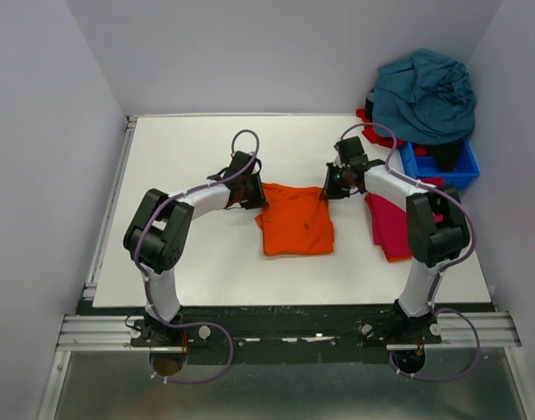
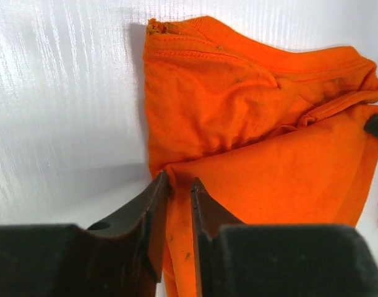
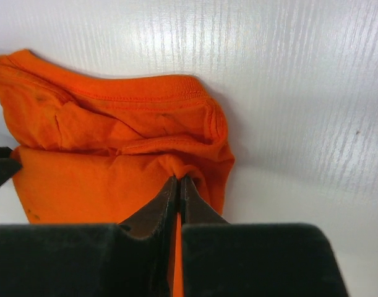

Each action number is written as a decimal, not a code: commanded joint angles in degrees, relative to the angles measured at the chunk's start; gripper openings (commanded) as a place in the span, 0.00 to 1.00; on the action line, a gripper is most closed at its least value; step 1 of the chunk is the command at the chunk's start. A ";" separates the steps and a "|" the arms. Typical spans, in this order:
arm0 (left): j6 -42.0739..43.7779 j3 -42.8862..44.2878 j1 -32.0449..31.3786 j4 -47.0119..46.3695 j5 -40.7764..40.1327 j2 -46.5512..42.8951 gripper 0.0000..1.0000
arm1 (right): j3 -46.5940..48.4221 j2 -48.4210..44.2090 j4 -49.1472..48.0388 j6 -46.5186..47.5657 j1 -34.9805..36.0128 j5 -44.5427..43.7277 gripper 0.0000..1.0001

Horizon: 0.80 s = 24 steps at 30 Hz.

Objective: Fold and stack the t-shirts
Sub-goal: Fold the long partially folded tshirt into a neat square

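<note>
Left gripper (image 2: 179, 180): closing on the far-left corner of the orange t-shirt (image 1: 293, 223), cloth between the jaws.
Right gripper (image 3: 178, 179): closed on its far-right corner fold.
Orange t-shirt: laid folded mid-table (image 1: 188, 149).
Magenta-red t-shirt (image 1: 388, 223): laid just to the right.

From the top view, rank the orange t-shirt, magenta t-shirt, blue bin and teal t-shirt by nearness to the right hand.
1. orange t-shirt, in the right hand's grip, centre.
2. magenta t-shirt, right side.
3. blue bin, far right.
4. teal t-shirt, back right corner.
</note>
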State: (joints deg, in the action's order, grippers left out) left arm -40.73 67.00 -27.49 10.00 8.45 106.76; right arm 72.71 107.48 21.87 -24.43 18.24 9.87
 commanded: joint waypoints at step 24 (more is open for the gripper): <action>2.85 -3.54 -0.20 -4.54 -4.76 -12.36 0.00 | -2.92 -9.92 -0.16 -0.80 -0.40 -0.37 0.01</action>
State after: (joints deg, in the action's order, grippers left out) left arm -38.81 65.87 -27.49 9.45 4.73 96.62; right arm 71.05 100.62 21.87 -24.62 18.24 10.13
